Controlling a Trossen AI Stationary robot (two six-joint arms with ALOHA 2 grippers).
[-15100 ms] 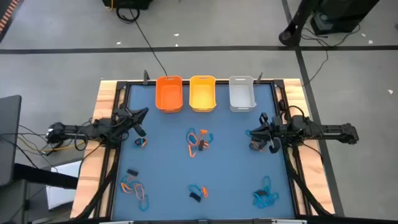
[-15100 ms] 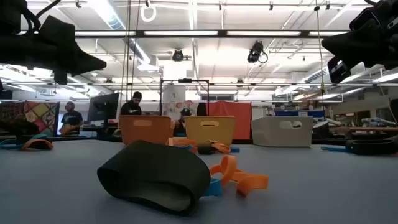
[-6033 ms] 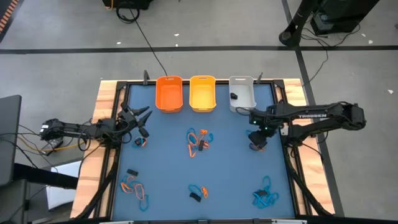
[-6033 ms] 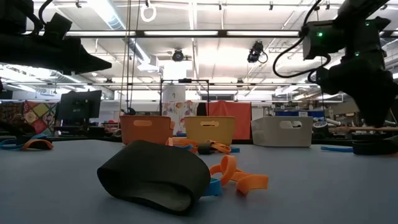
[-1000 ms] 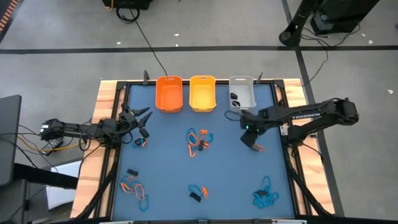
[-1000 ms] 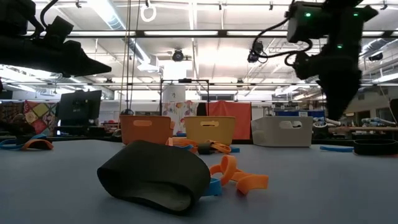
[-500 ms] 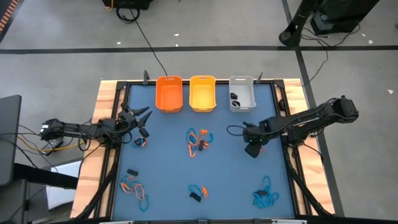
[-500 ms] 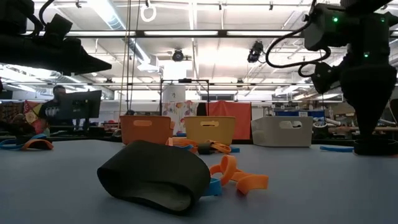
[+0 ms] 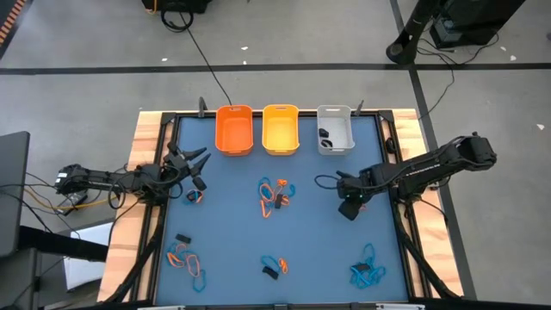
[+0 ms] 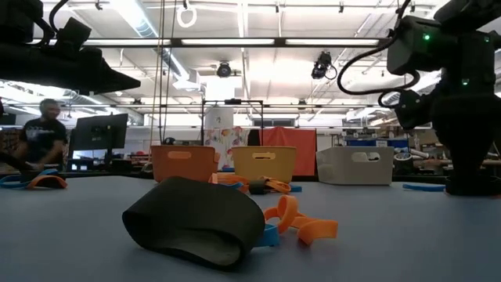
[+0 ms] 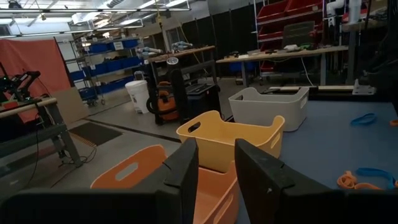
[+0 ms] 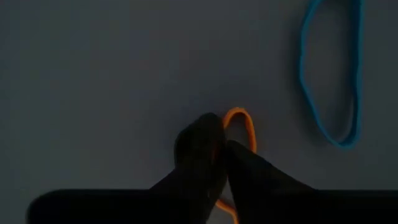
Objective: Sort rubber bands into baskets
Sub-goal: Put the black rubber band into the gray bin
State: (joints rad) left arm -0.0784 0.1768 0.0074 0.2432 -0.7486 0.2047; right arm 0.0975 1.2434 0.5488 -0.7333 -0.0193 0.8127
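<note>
Three baskets stand in a row at the table's far edge: orange, yellow-orange and grey-white, the last with small black bands in it. Rubber bands lie in clusters on the blue table, at the middle, near left, near middle and near right. My right gripper is down at the table on the right, closing on a black rubber band. My left gripper waits open and empty at the left, above the table. My right gripper is closing on the black rubber band between its two fingers. The fingers come from above, pointing down. An orange band's end lies flat on the table past the fingertips.
A blue band lies on the table close beside the orange one. A large-looking black band with orange bands fills the low view's foreground. A person moves in the room behind the table.
My right gripper has gone a short way toward the table's near and right edges and down to the table, onto the black band that lay there. For the last half second it has moved only slightly.
</note>
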